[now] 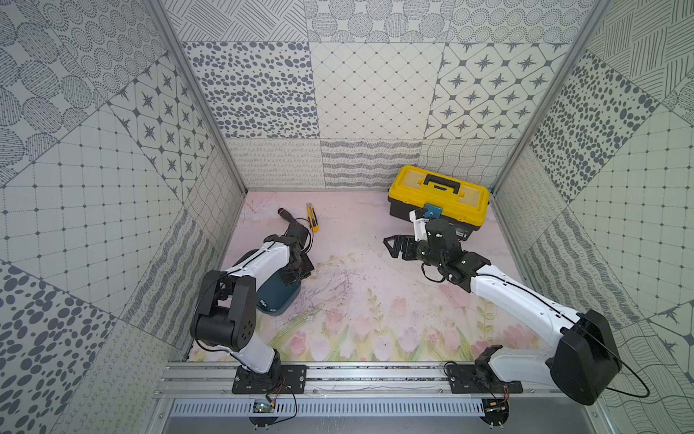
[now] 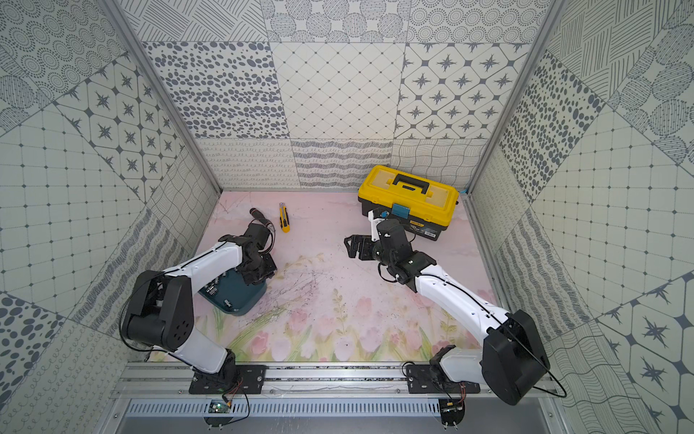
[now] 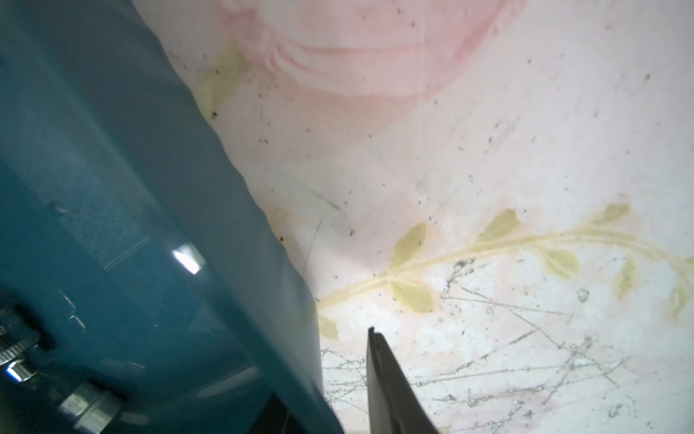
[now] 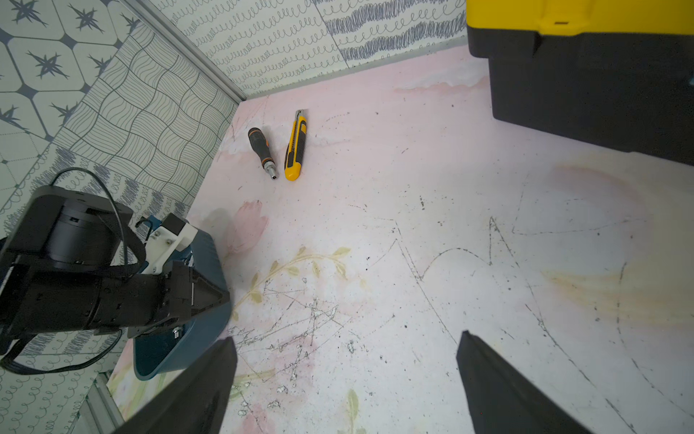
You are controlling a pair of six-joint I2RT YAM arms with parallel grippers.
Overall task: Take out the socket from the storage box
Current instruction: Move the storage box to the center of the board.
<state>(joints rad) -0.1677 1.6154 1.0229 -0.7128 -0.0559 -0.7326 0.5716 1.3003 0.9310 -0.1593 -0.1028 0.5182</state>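
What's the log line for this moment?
left jaws: astride storage box wall, grip unclear | sockets: in box | right jaws: open, empty, above mat

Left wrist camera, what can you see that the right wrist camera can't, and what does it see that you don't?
Only the left wrist view: a bunch of shiny sockets inside the storage box, up close. Only the right wrist view: the yellow toolbox, utility knife, screwdriver, the open right claw, and the whole left claw at the box's rim. Both: the teal box itself, the flowery mat and its leafy sprig.
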